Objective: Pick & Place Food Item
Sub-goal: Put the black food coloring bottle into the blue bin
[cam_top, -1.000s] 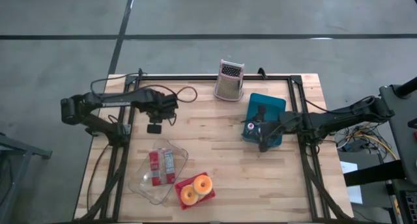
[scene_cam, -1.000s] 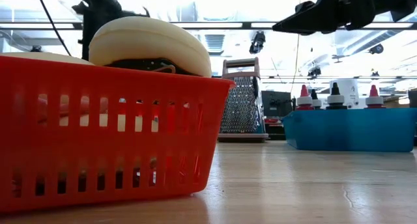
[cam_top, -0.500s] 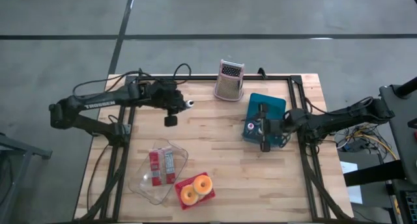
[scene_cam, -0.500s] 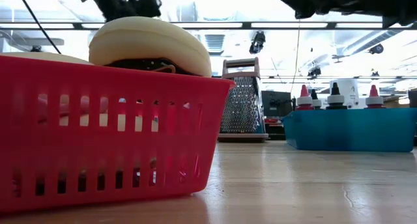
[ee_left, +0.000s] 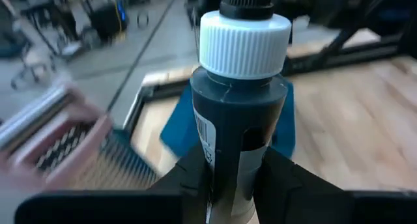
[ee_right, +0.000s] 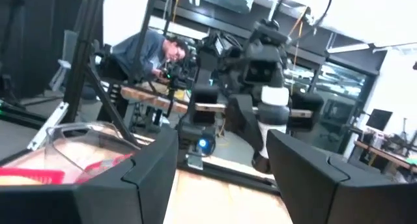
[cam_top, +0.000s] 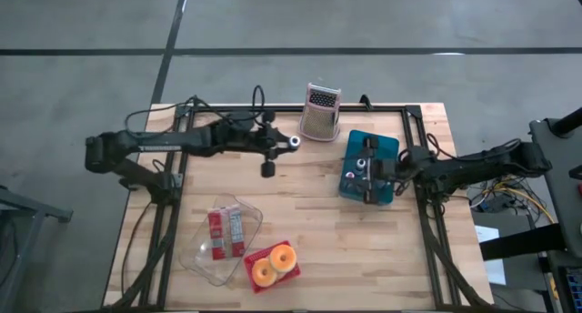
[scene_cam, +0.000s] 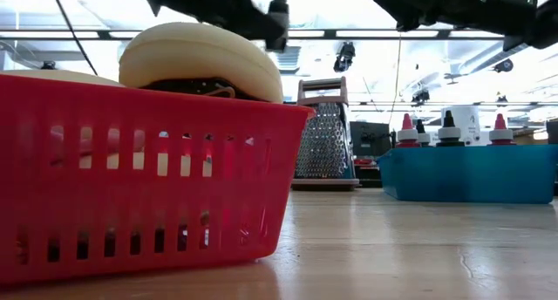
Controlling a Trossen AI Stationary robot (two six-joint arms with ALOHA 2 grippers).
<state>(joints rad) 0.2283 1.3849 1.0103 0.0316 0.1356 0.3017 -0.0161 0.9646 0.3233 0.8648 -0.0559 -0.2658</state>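
Note:
My left gripper (cam_top: 273, 154) is above the table's far middle, shut on a dark bottle (ee_left: 234, 139) with a white ribbed cap (ee_left: 244, 45). The cap also shows in the high view (cam_top: 296, 143) and at the top of the low view (scene_cam: 277, 2). My right gripper (cam_top: 371, 178) hangs open and empty over the blue bin (cam_top: 386, 149), which holds several capped bottles (scene_cam: 449, 130). In the right wrist view its fingers stand wide apart (ee_right: 221, 185), facing my left arm and the bottle's cap (ee_right: 275, 97). My left gripper pinches the bottle's dark body (ee_left: 225, 162) below the cap, between its two fingers (ee_left: 189, 178), one on each side. The bottle is lifted clear of the table. It is nearly upright, with its cap up.
A metal grater (cam_top: 319, 113) stands at the far edge. A clear container with red packets (cam_top: 223, 236) and a red basket (cam_top: 285, 278) with two doughnuts (cam_top: 273, 263) sit at the near left. Bare wood lies between them and the bin. A person shows beyond the table (ee_right: 156, 55).
My left gripper has carried the bottle toward the table's right edge, closer to the blue bin, and has turned so that the white cap now shows pointing up. My right gripper has risen a little over the bin.

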